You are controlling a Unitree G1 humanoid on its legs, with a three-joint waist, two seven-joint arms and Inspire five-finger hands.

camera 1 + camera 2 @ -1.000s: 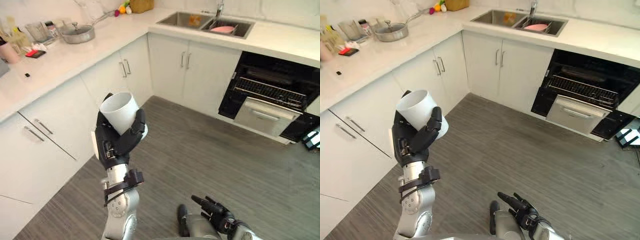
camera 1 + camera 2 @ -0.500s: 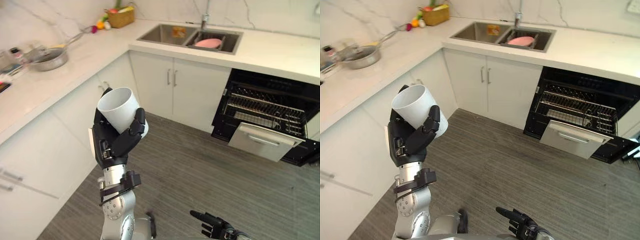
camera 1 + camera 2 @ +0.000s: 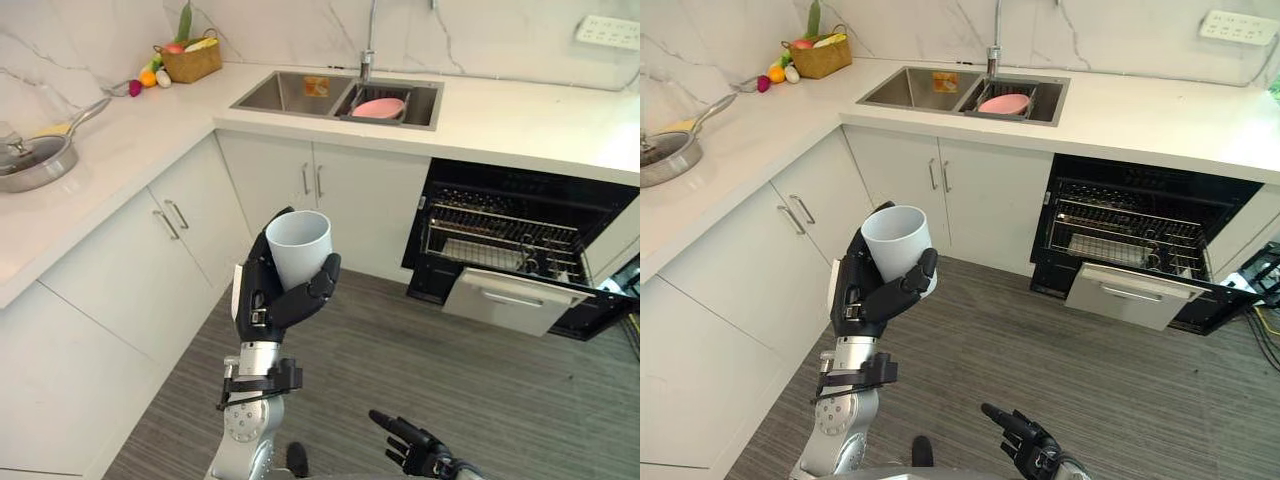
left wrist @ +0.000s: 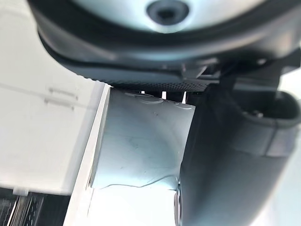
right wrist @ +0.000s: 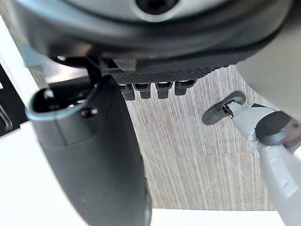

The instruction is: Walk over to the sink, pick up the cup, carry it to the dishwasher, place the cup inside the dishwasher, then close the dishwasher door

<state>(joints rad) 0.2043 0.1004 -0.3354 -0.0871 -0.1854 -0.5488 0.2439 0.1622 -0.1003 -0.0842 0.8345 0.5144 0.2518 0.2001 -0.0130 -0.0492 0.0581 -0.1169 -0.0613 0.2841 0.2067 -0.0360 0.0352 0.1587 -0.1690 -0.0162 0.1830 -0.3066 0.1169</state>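
A white cup [image 3: 299,249] is held upright in front of me, mouth up, with my left hand [image 3: 268,300] shut round its lower half; the cup [image 4: 141,150] rests against the palm in the left wrist view. The dishwasher [image 3: 520,250] stands open at the right under the counter, its wire rack [image 3: 500,240] showing and its door [image 3: 515,300] hanging down and out. The double sink [image 3: 335,95] lies in the counter at the back with a pink dish [image 3: 378,107] in its right basin. My right hand [image 3: 410,447] hangs low over the floor, fingers straight.
White cabinets [image 3: 150,270] run along the left and back under an L-shaped counter [image 3: 120,150]. A pan [image 3: 30,160] sits at the far left, a fruit basket [image 3: 188,62] in the corner. Grey wood floor [image 3: 450,380] lies open between me and the dishwasher.
The whole picture has shifted: the camera has turned toward the sink and dishwasher, which now lie nearer the middle. The cup stays in my left hand, held a little lower and further right.
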